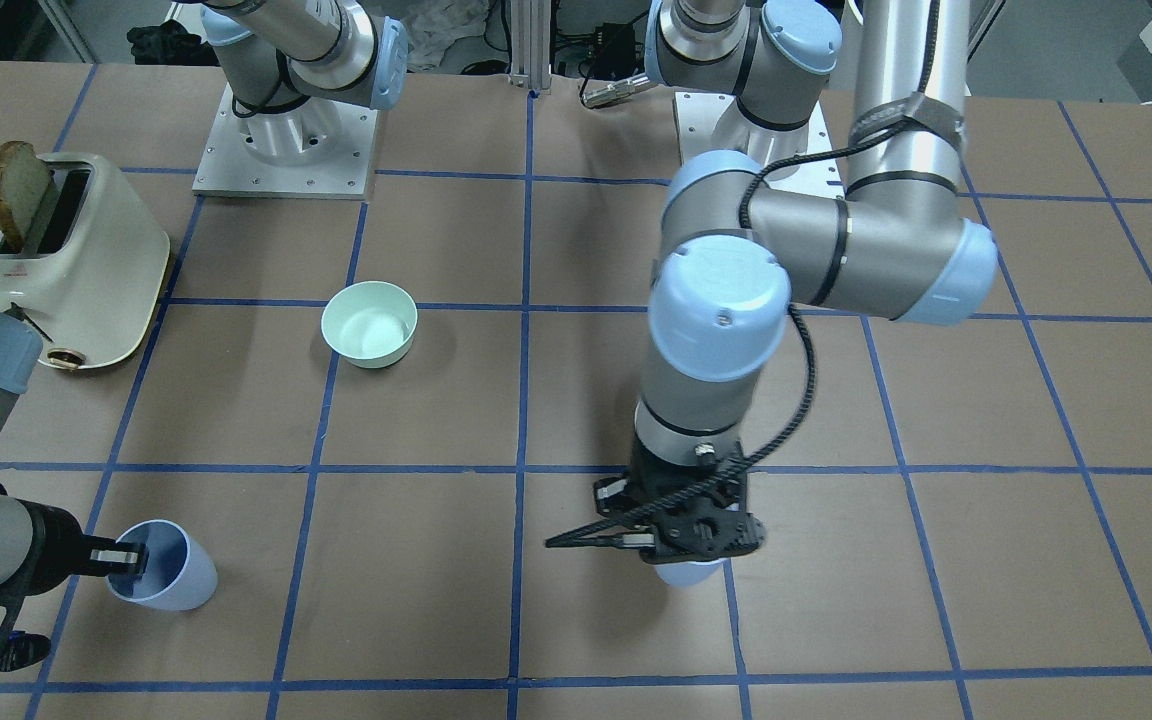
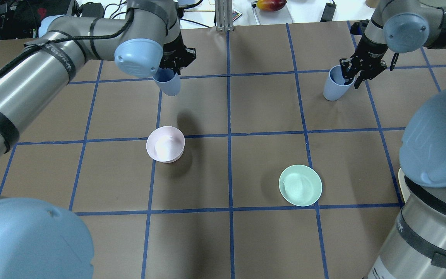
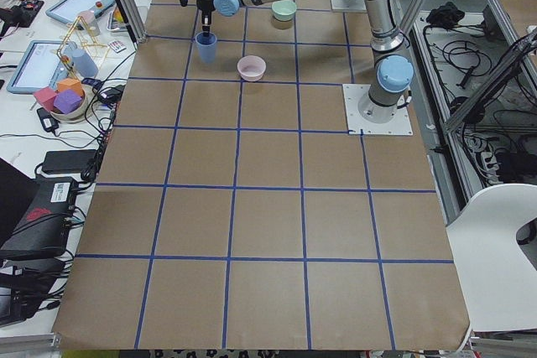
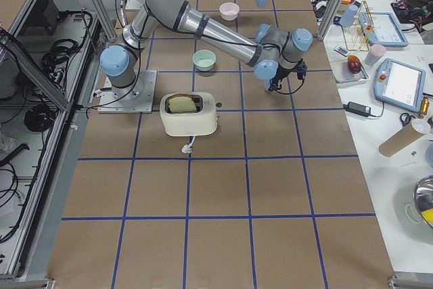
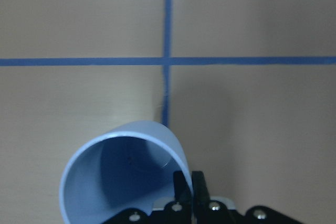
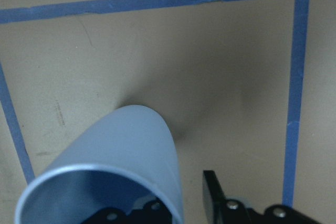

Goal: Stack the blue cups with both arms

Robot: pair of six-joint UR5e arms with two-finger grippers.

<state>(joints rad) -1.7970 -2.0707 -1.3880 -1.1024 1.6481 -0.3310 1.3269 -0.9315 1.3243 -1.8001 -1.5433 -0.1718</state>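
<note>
left black gripper point(image 5: 189, 183) pinching rim of raised pale blue plastic tumbler point(image 2: 167, 82), right black gripper point(image 2: 351, 79) spread astride rim of second pale blue plastic tumbler point(image 2: 333, 89)

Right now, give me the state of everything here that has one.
Left blue cup: lifted, pinched at the rim.
Left fingers: shut on it.
Right blue cup: on the table, ungripped.
Right fingers: open, straddling its wall.
Pink bowl: upright, empty.
Green bowl: upright, empty.
Toaster: bread slice sticking up.
</note>
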